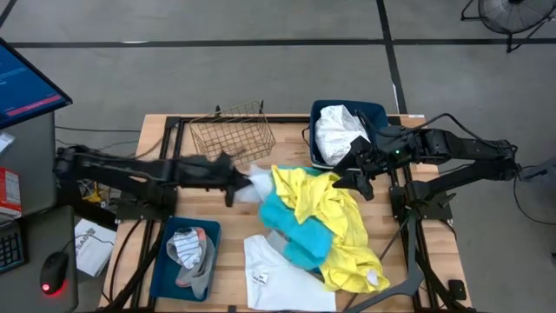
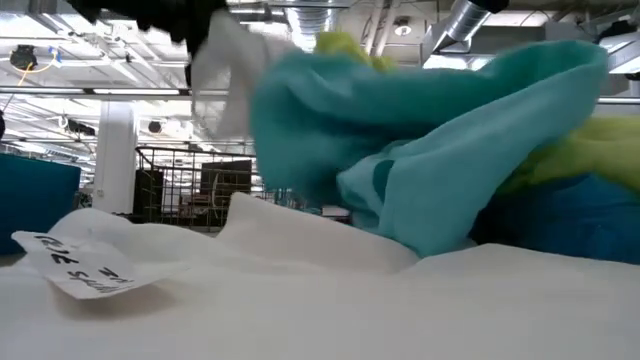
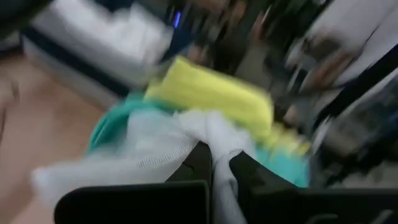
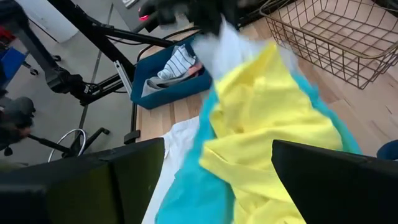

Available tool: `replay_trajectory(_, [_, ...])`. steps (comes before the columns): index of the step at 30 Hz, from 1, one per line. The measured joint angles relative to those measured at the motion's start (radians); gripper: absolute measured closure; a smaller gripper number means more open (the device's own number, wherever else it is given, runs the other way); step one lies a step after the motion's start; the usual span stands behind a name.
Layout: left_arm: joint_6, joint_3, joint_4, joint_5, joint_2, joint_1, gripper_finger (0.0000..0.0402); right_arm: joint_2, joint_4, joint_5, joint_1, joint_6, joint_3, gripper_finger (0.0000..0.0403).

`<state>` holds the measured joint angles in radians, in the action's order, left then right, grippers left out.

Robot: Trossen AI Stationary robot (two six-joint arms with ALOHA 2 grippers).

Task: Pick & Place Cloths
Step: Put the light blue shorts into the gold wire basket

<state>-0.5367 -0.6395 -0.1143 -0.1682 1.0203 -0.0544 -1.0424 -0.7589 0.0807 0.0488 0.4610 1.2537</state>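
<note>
From above, my left gripper (image 1: 236, 181) clenches a white cloth (image 1: 257, 184) at table centre, its length running left to right toward the yellow cloth (image 1: 334, 228). My right gripper (image 1: 354, 178) hovers spread open. Left wrist: fingers (image 3: 249, 177) pinch white fabric.

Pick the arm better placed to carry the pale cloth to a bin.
Left. Its claw is shut on the pale cloth, lifted beside the yellow cloth. The right claw hangs open over the pile, holding nothing.
</note>
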Motion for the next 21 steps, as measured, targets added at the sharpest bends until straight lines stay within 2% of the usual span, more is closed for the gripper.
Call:
replay_trajectory(4, [0.018, -0.021, -0.064, -0.043, -0.129, 0.01, 0.0401, 0.0, 0.005, 0.0, 0.0, -0.023, 0.0, 0.0112])
replay_trajectory(8, [0.073, -0.104, -0.076, -0.06, -0.18, 0.031, 0.0401, 0.0, 0.018, -0.001, 0.0, -0.024, 0.0, 0.0112])
replay_trajectory(16, [0.246, -0.37, -0.091, -0.039, -0.145, 0.04, 0.0401, 0.0, 0.02, -0.002, 0.0, -0.026, 0.0, 0.0112])
replay_trajectory(21, [0.291, -0.535, -0.096, 0.05, -0.089, 0.046, 0.0401, 0.0, 0.02, -0.003, 0.0, -0.026, 0.0, 0.0112])
